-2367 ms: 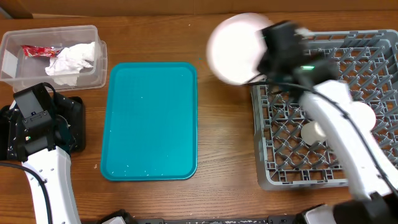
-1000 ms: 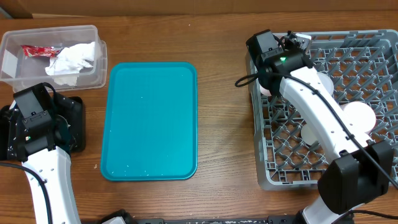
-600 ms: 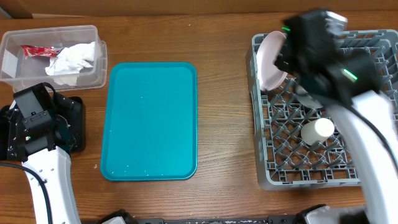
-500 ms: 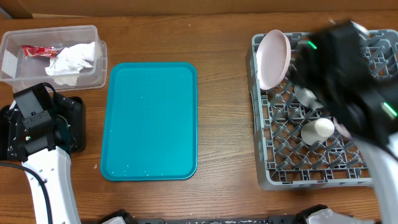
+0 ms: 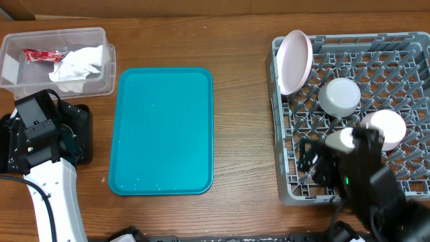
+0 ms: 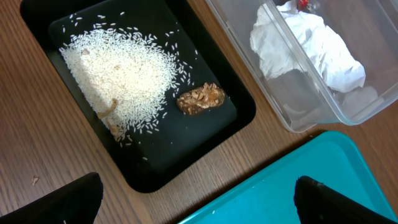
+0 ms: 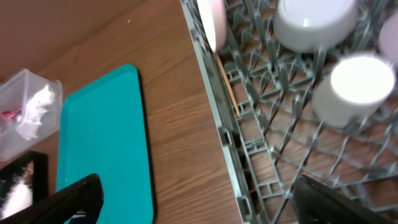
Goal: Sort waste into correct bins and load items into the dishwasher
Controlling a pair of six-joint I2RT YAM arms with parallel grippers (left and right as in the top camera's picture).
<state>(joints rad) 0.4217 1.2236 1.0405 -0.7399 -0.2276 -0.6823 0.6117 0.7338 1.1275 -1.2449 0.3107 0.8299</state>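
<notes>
— Four dishes are counted in the large square grey plastic dish rack (image 5: 403,54), at the right of the overhead frame?
— Yes. The large pale pinkish-white round plate (image 5: 294,62) is stood on edge at the rack's upper left corner. The white bowl (image 5: 338,96) is set just right of it. The smaller pink bowl (image 5: 384,126) and the small white cup (image 5: 339,139) are found lower, beside the right arm.
— How are the fingers held?
— The right fingers (image 7: 62,202) are spread wide with nothing between them, above the rack's left part. The left fingers (image 6: 71,202) are likewise parted and empty, over the shallow black rectangular tray (image 6: 186,146).
— And the waste?
— Loose white rice grains (image 6: 118,74) and a small brown food lump (image 6: 200,99) are contained in the black tray. A red shiny wrapper (image 5: 41,55) and crumpled white tissues (image 5: 79,64) are held in the clear plastic rectangular tub (image 5: 54,32), upper left of the overhead frame. A teal serving tray (image 5: 161,131) is laid on the bench between tub and rack.
</notes>
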